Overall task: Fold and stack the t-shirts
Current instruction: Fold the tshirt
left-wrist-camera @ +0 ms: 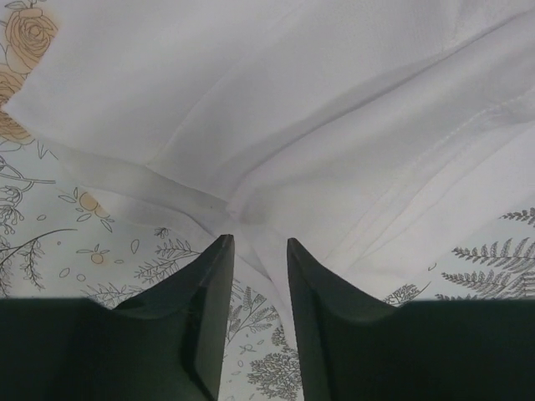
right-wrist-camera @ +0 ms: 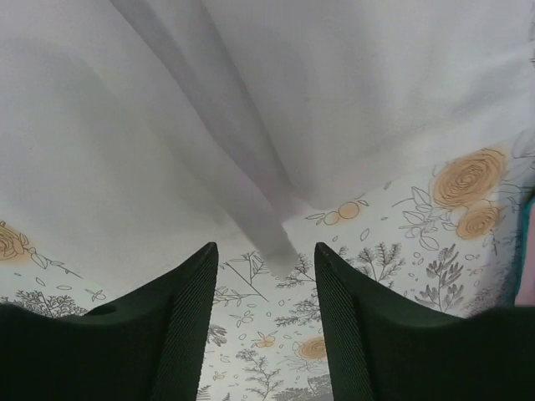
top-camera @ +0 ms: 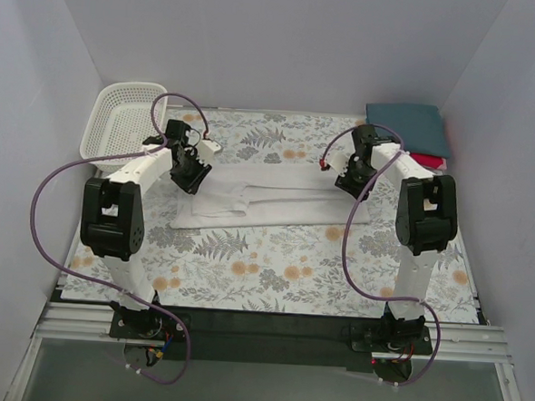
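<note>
White t-shirt (top-camera: 276,201) is what I am working on. It lies flat on the floral table cloth (top-camera: 272,273), one end just beside the mesh basket (top-camera: 105,109) and the rest running away from it as a long, narrow band, which I judge to be a lengthwise fold already made. The teal shirt (top-camera: 406,125) and the red shirt (top-camera: 429,160) sit as folded rectangles in the far corner well apart from the basket, teal on top of red; I read that as the stack this one should join. My left gripper (top-camera: 189,173) hangs low over the shirt's end nearest the basket, and my right gripper (top-camera: 348,183) over the end farthest from it, one arm per end so the band can be lifted evenly. In the left wrist view the fingers (left-wrist-camera: 209,284) stand a little apart, a crease of white cloth leading to the gap but nothing pinched. In the right wrist view the jaws are wider apart, straddling the tip of a folded edge just above the table cloth. Neither holds anything. I judge the next move is closing on both edges; the thin cloth could slip, or the table cloth could get caught.
</note>
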Tool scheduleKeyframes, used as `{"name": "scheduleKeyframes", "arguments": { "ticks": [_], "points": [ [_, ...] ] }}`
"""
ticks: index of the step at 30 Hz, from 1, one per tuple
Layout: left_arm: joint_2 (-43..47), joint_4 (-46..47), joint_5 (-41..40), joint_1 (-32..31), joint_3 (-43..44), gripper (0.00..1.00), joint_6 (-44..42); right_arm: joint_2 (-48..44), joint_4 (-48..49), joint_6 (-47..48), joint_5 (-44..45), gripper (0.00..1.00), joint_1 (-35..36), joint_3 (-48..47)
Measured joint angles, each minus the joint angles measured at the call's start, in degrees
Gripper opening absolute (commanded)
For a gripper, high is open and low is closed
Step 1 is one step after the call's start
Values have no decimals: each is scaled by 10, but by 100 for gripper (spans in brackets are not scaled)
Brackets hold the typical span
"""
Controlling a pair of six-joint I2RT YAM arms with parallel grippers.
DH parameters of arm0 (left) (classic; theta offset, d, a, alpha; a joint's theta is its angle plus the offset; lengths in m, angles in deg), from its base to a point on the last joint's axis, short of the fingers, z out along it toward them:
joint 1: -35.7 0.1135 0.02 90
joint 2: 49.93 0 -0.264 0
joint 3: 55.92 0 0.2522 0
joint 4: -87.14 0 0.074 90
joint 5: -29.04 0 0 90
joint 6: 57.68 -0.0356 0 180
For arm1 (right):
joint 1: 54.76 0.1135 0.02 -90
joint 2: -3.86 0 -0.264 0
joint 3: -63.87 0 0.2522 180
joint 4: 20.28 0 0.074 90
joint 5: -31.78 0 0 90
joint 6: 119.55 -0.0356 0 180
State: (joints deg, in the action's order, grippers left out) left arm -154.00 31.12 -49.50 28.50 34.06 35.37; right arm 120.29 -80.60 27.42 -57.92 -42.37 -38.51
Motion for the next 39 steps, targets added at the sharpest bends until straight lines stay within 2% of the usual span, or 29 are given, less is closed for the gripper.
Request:
{"name": "scheduleKeyframes", "arguments": {
  "ticks": [2,5,8,16,21,28,32,35,36,39],
  "points": [
    [0,-9,5,5,7,38,13,-1,-1,-4,1,61,-2,-12],
    [2,-20,24,18,21,40,35,-10,-1,-22,-10,61,-12,-34],
    [18,-30,47,39,14,40,56,-34,-16,-48,-34,57,-32,-46],
    [83,-49,97,110,-81,45,101,-72,-67,-135,-128,53,-95,-22],
    [83,-49,107,122,-116,45,123,-52,-82,-179,-160,54,-109,3],
    [83,-36,110,122,-149,38,137,-7,-85,-212,-189,52,-113,6],
    [82,-29,108,122,-177,26,139,-2,-84,-221,-198,42,-114,28],
    [80,-23,108,122,-196,13,140,3,-81,-223,-201,27,-115,50],
    [80,-22,107,122,-201,7,140,4,-83,-224,-203,17,-116,53],
    [81,-22,109,122,-213,0,138,3,-79,-225,-206,1,-116,63]
  ]
}}
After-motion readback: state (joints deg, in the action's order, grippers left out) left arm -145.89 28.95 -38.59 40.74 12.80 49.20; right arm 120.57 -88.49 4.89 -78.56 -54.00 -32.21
